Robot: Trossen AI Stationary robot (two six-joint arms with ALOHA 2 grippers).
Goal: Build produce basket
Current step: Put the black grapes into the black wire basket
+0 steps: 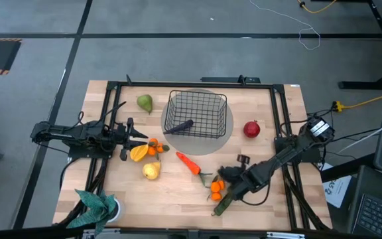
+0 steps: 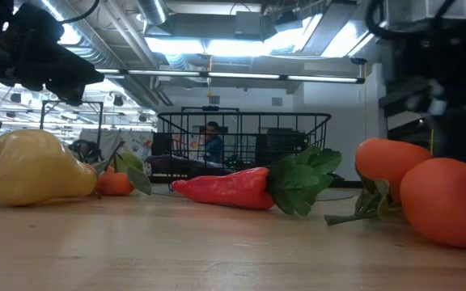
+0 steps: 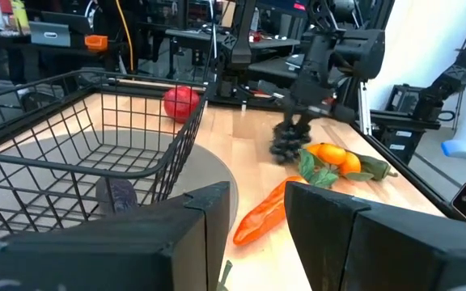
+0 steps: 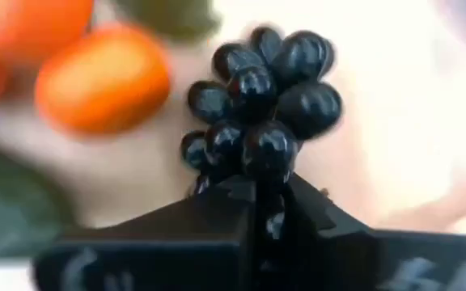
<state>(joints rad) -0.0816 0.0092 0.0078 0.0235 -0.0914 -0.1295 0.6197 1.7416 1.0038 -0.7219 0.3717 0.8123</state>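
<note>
The black wire basket [image 1: 197, 116] stands on a grey round mat at mid table, with a dark vegetable [image 1: 181, 126] inside. My right gripper [image 4: 264, 202] is at the near right, shut on the dark grapes [image 4: 257, 121], beside three oranges [image 1: 216, 189] and a dark green vegetable [image 1: 221, 206]. The carrot [image 1: 188, 162] lies on the table in front of the basket. A green pear [image 1: 144, 103] lies at the far left and a red fruit [image 1: 251, 128] to the right of the basket. My left gripper [image 3: 257, 234] waits open at the left, pointing level, next to small oranges [image 1: 154, 147] and a yellow pear [image 1: 152, 171]. My right gripper pinches one end of the grape bunch [image 4: 261, 174] between its two fingers. The fingers slant down from the table's right side. Most of the bunch sticks out beyond the fingertips. Whether it is clear of the table I cannot tell.
A teal leafy plant [image 1: 98, 206] sits at the near left corner. Another yellow fruit [image 1: 139, 153] lies just under the left gripper. Bare wood shows along the near edge between the plant and the dark green vegetable.
</note>
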